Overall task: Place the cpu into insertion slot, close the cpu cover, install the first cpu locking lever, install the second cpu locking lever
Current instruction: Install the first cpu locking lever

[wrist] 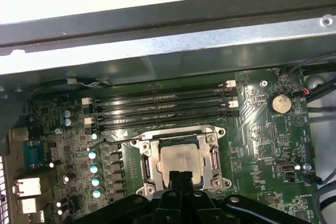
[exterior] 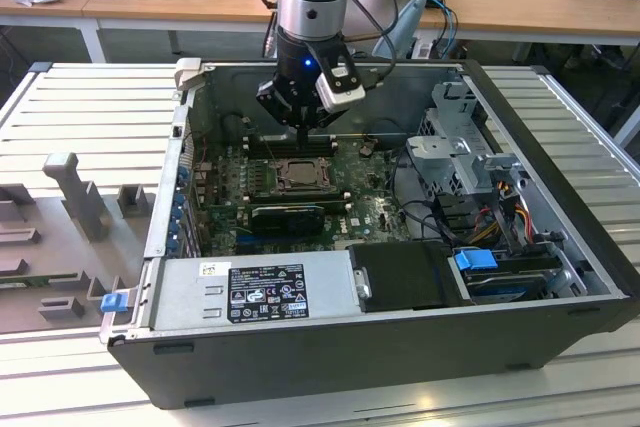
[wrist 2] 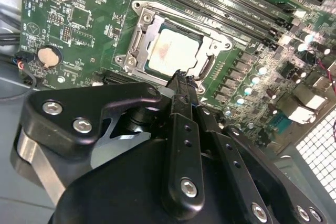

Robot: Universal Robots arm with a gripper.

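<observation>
The cpu [wrist 2: 170, 51] lies flat in the insertion slot [exterior: 280, 179] on the green motherboard, its pale metal top facing up. The silvery cpu cover [wrist 2: 142, 30] lies down around it, and the chip shows through the cover's square cut-out. In both wrist views my gripper [wrist 2: 181, 80] is shut with nothing between its black fingers [wrist: 176, 182]. Its tips hang just over the socket's edge beside the cpu [wrist: 181, 161]. In the exterior view the gripper [exterior: 303, 132] is inside the open computer case, directly above the socket.
Long black memory slots [wrist: 163, 108] run beside the socket. A black expansion card [exterior: 288, 215], a power supply [exterior: 260, 292], a drive cage [exterior: 460, 147] and cables crowd the case. A coin battery [wrist: 279, 103] sits on the board. Grey case walls [exterior: 170, 197] surround everything.
</observation>
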